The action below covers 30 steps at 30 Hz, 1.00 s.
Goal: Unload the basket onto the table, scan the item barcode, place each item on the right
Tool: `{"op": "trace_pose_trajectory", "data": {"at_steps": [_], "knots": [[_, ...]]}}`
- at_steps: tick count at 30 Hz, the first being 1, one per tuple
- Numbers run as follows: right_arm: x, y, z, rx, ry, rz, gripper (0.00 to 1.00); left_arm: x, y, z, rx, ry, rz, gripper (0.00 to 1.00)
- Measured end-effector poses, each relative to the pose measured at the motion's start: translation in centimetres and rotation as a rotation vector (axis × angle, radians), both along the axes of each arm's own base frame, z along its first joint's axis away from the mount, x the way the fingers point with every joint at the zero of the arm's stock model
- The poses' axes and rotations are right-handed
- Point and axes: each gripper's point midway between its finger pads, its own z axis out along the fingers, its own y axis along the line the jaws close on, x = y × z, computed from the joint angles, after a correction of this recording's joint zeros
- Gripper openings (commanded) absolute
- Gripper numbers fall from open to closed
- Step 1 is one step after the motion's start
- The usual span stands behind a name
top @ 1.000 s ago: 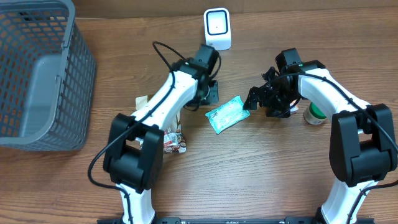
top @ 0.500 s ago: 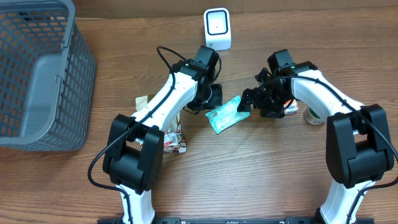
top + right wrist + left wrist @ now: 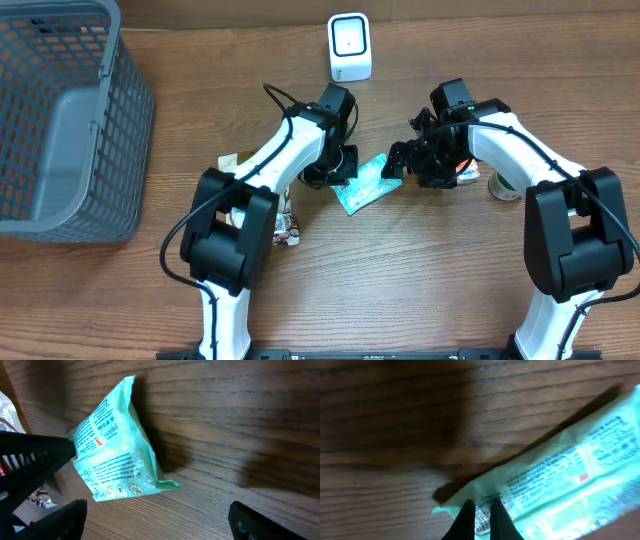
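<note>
**Teal packet mid-table, left tips on it, right jaws wide**

- Far left: grey mesh basket (image 3: 60,120) sitting on the wood table (image 3: 420,290).
- Beside the left arm's lower link: some snack wrappers (image 3: 287,228), partly hidden by the arm.
- Left gripper (image 3: 338,168): clenched, tips down at the left end of the teal packet (image 3: 367,182).
- Left wrist view: closed fingertips (image 3: 504,525) at the packet's corner, straddling a sliver of barcode print (image 3: 481,521). Cannot tell whether any film is pinched between them.
- Packet: on the table at centre, lying diagonally, upper-right end toward the right gripper (image 3: 400,162).
- Back edge, above the packet: white scanner (image 3: 349,47), upright, well apart from the packet.
- Right gripper: released, fingers spread wide, holding nothing, just beside the packet's right end and apart from it in the wrist view.
- Far right: green-and-white round item (image 3: 508,185) next to the right arm.
</note>
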Motion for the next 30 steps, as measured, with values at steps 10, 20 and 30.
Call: {"op": "trace_pose_trajectory", "data": {"at_steps": [10,20,30], "knots": [[0.7,0.2,-0.5,0.015,-0.045,0.0,0.91,0.0,0.0,-0.4,0.004,0.008,0.0,0.04],[0.6,1.5,-1.8,0.124,-0.082,-0.03,0.72,0.0,0.0,-0.4,0.004,0.009,0.0,0.04],[-0.2,3.0,-2.0,0.258,-0.086,-0.055,0.63,0.0,0.0,-0.4,0.004,0.008,0.0,0.04]]}}
